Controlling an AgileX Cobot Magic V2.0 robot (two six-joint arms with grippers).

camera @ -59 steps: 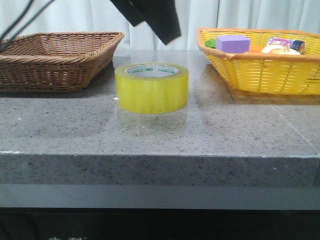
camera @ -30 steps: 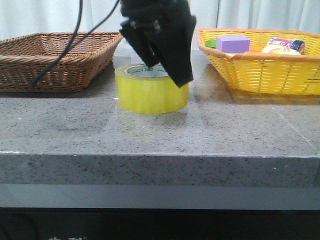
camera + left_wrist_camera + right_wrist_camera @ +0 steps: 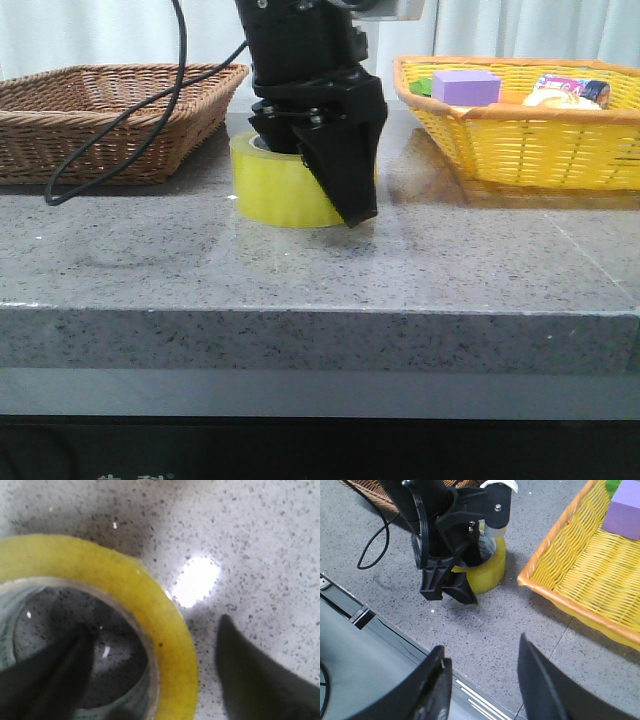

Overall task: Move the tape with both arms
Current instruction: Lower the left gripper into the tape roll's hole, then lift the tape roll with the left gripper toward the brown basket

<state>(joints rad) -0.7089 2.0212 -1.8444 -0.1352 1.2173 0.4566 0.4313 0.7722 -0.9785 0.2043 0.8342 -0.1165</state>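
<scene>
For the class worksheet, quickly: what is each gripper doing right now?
Left gripper: open, straddling the tape wall, one finger inside the core, one outside; not clamped.
Right gripper: open, holding nothing, above the table.

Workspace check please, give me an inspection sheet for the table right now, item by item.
Surface: grey speckled stone table, with a light glare spot.
Job's things: tape flat on the table, between the baskets.
Clutter: empty brown wicker basket; yellow basket holding a purple block and packets.
Grippers: left gripper open, one finger inside the core, one outside the wall; right gripper open, holding nothing, above the table edge.
Cables: black cable looping from the left arm.
Surroundings: white curtain behind.
</scene>
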